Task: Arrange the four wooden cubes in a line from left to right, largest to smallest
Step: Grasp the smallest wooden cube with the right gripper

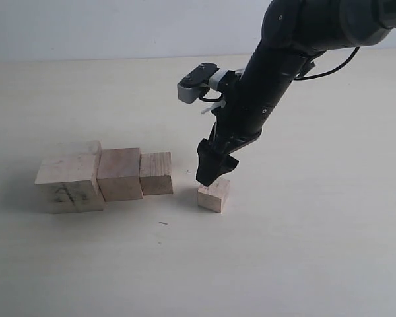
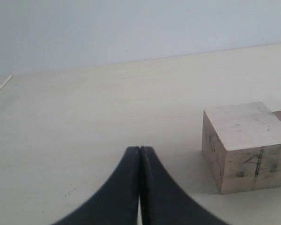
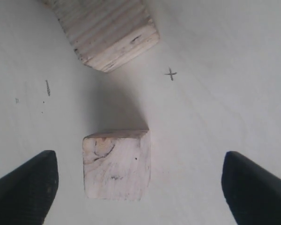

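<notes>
Right gripper [image 1: 209, 176] black fingers [image 3: 28, 187] wide apart, empty, small pale wooden cube [image 3: 117, 164] between them, untouched. Left gripper [image 2: 140, 157] pinched closed, empty, large dark-marked pale wooden cube [image 2: 246, 145] beside.

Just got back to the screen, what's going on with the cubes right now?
The right end effector is open at the smallest cube, fingers spread to either side of it. That cube sits apart, right of the row. The largest cube, second cube and third cube stand side by side, descending left to right. The left end effector is shut and empty near the largest cube.
</notes>
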Robot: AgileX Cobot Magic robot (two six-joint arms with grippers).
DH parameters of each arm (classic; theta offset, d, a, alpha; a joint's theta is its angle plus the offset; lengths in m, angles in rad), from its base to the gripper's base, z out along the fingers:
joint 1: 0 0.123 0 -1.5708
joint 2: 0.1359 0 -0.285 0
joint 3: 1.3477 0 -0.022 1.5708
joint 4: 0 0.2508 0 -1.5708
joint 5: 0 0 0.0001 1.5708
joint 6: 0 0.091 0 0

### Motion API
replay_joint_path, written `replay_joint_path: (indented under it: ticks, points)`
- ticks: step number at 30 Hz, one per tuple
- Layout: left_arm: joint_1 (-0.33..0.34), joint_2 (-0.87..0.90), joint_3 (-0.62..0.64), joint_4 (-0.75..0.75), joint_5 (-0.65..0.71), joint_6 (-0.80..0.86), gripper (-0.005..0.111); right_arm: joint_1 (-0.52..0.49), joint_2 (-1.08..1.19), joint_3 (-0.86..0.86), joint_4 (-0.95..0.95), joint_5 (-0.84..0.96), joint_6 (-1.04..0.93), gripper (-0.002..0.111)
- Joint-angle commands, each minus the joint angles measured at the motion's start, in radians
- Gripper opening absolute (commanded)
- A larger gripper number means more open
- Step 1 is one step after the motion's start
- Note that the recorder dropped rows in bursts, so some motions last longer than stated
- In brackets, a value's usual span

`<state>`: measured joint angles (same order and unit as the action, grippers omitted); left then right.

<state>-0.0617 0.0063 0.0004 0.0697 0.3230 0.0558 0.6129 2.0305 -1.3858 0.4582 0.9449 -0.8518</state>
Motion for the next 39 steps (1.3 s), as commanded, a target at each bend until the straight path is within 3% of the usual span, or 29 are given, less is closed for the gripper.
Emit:
replay_joint_path:
  ticks: [1, 20, 36, 38, 39]
  points:
    - [0.003, -0.006, 0.0, 0.002, -0.007, 0.0, 0.0, 0.003, 0.001, 0.005, 0.01, -0.008, -0.012, 0.088]
    - [0.003, -0.006, 0.0, 0.002, -0.007, 0.0, 0.0, 0.003, 0.089, 0.005, 0.015, -0.008, -0.012, 0.088]
    - [0.003, -0.006, 0.0, 0.002, -0.007, 0.0, 0.0, 0.003, 0.122, 0.005, 0.023, 0.002, -0.012, 0.078]
    - [0.003, -0.006, 0.0, 0.002, -0.007, 0.0, 0.0, 0.003, 0.122, 0.005, 0.012, 0.002, -0.012, 0.069]
    - [0.003, -0.006, 0.0, 0.002, -0.007, 0.0, 0.0, 0.003, 0.12, 0.005, 0.012, 0.002, -0.012, 0.059]
